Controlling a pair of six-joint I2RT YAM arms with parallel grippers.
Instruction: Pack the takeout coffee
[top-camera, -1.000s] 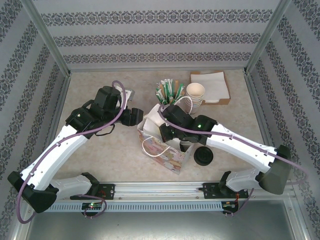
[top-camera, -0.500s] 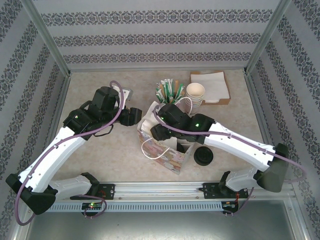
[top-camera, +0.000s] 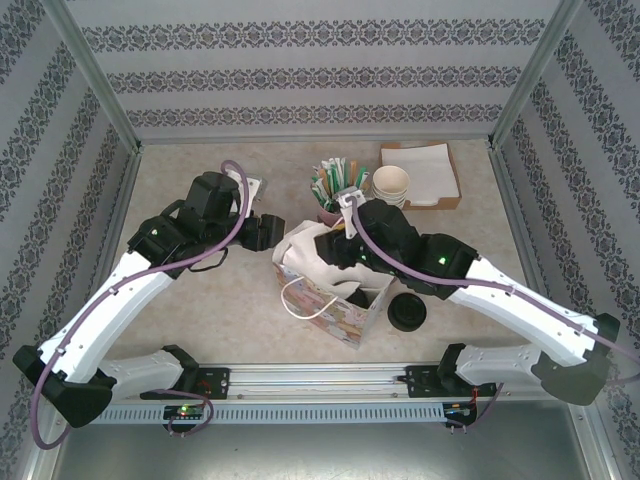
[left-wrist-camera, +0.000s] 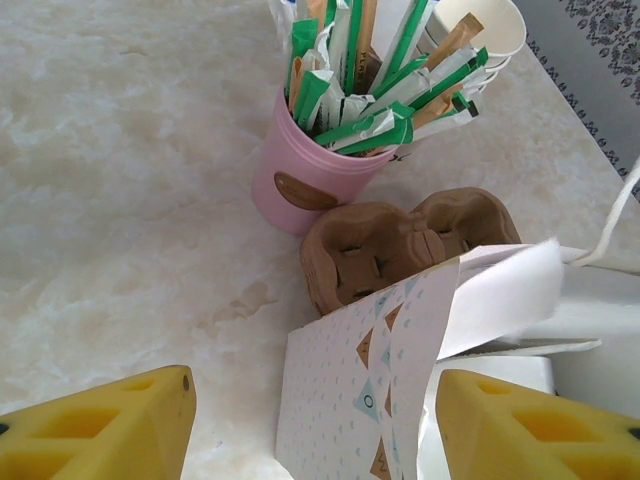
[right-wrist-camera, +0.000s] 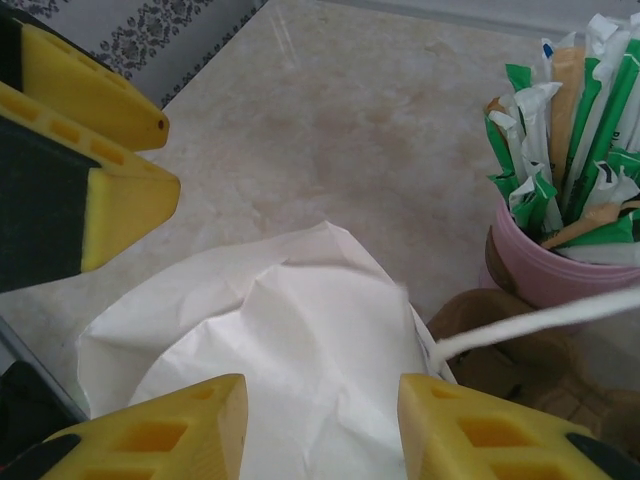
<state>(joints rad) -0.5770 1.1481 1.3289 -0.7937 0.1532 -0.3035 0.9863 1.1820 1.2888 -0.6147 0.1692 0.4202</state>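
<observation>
Left gripper (left-wrist-camera: 312, 388): jaws partly open, in the air above and just left of the paper bag (top-camera: 335, 305), not closed on it; right gripper (right-wrist-camera: 322, 385): jaws partly open above the bag's white interior, holding nothing; takeout coffee (top-camera: 407, 312): inside the bag, near its right end, apart from both grippers; behind the bag, 1 pink cup (left-wrist-camera: 300, 185) of green and white sachets, just beside 1 brown cardboard carrier (left-wrist-camera: 400, 245); 1 stack of cream cups (top-camera: 392, 183) further right.
</observation>
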